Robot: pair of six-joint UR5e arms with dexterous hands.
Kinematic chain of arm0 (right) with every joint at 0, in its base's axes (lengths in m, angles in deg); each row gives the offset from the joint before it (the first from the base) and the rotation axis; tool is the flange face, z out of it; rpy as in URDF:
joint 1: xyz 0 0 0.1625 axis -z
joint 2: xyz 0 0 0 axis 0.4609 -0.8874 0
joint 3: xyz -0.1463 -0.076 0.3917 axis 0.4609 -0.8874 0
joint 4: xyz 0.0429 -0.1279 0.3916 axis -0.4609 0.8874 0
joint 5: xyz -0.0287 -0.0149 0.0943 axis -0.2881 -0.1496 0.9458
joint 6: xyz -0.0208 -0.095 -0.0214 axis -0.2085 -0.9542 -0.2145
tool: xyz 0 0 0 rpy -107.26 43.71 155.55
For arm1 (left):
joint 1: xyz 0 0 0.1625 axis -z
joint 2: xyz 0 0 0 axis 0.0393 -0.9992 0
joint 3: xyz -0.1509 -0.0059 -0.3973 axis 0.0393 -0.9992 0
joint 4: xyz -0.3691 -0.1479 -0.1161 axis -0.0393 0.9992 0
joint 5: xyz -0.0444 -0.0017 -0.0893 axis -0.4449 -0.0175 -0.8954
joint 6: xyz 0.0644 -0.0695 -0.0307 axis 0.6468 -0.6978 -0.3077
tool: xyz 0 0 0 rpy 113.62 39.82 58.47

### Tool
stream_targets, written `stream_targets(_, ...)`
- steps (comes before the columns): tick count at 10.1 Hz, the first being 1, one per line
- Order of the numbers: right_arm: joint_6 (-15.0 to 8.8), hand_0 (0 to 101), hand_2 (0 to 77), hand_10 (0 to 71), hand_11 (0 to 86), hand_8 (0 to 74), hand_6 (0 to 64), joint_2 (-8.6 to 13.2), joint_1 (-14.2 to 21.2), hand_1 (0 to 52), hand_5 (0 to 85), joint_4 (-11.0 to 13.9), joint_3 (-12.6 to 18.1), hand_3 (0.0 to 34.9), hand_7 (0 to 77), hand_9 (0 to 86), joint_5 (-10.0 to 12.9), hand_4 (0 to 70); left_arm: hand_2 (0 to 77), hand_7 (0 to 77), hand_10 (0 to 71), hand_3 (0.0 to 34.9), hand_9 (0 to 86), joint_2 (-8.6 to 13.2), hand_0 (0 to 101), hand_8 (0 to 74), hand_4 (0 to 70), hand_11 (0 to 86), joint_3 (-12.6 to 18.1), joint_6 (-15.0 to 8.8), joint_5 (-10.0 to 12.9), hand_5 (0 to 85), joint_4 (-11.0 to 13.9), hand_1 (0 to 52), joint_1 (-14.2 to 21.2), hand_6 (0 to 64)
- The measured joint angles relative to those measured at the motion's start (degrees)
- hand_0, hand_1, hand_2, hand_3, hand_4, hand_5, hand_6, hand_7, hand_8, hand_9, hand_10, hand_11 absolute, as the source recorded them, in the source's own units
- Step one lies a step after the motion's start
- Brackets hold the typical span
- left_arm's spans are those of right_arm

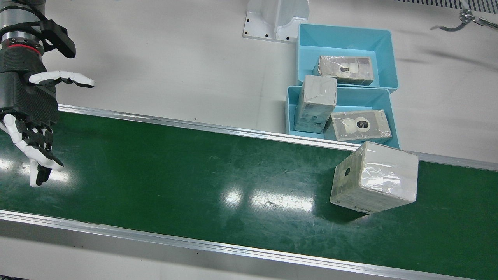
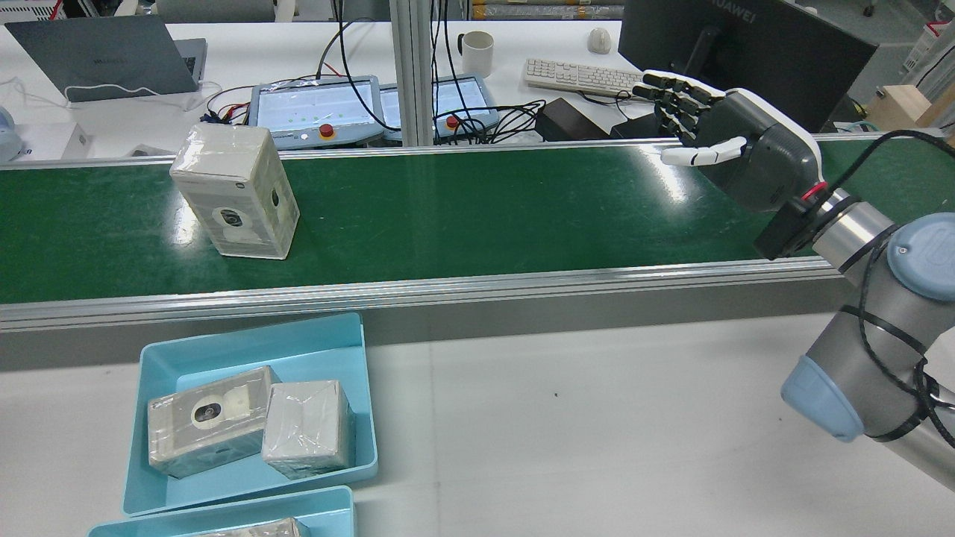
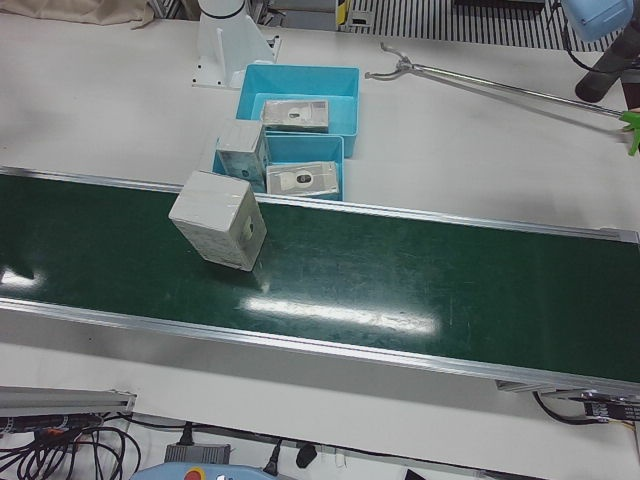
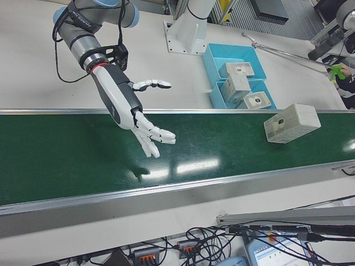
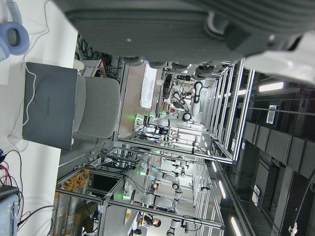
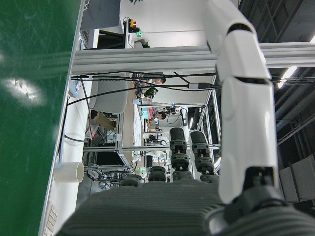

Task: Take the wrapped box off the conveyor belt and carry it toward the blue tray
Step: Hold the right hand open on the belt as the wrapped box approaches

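The wrapped box point(image 1: 373, 177) point(image 2: 235, 194) stands on the green conveyor belt point(image 1: 194, 175), near the edge beside the blue trays point(image 1: 362, 97); nothing touches it. It also shows as the wrapped box point(image 3: 218, 220) point(image 4: 291, 123) in both side views. My right hand point(image 1: 29, 112) point(image 2: 739, 142) point(image 4: 130, 108) hovers over the belt's other end, far from the box, open with fingers spread and empty. One white finger point(image 6: 241, 98) fills the right hand view. Of my left hand point(image 5: 172, 24) the dark palm, fingertips and part of the white thumb show.
Two blue trays point(image 3: 300, 80) point(image 2: 246, 354) sit side by side on the white table just off the belt and hold three wrapped boxes, one point(image 1: 315, 103) standing on end. A long reacher tool point(image 3: 480, 82) lies across the table beyond them. An arm pedestal point(image 1: 272, 19) stands nearby.
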Motion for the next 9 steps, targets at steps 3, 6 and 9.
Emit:
stream_targets(3, -0.08, 48, 16.9, 0.0, 1.6, 0.5, 2.7, 0.00, 1.07, 16.9, 13.1, -1.48, -0.12, 1.4, 13.1, 3.3, 0.15, 6.0, 1.1, 0.5, 0.5, 0.0, 0.0, 0.00, 0, 0.5, 0.0, 0.0, 0.00, 0.00, 0.00, 1.1, 0.00, 0.0, 0.00, 0.0)
stream_targets(6, -0.22, 48, 18.5, 0.0, 1.6, 0.5, 3.8, 0.00, 1.54, 16.9, 15.8, -1.69, -0.34, 1.5, 15.8, 4.9, 0.03, 8.2, 1.1, 0.5, 0.0, 0.0, 0.0, 0.00, 0, 0.5, 0.0, 0.5, 0.00, 0.00, 0.00, 1.1, 0.00, 0.0, 0.00, 0.0)
stream_targets(9, 0.28, 48, 17.5, 0.0, 1.6, 0.5, 3.3, 0.00, 1.64, 16.9, 15.3, -1.71, -0.79, 1.5, 15.8, 4.9, 0.11, 7.1, 0.5, 0.5, 0.5, 0.0, 0.0, 0.00, 0, 0.5, 0.0, 0.0, 0.00, 0.00, 0.00, 1.1, 0.00, 0.0, 0.00, 0.0)
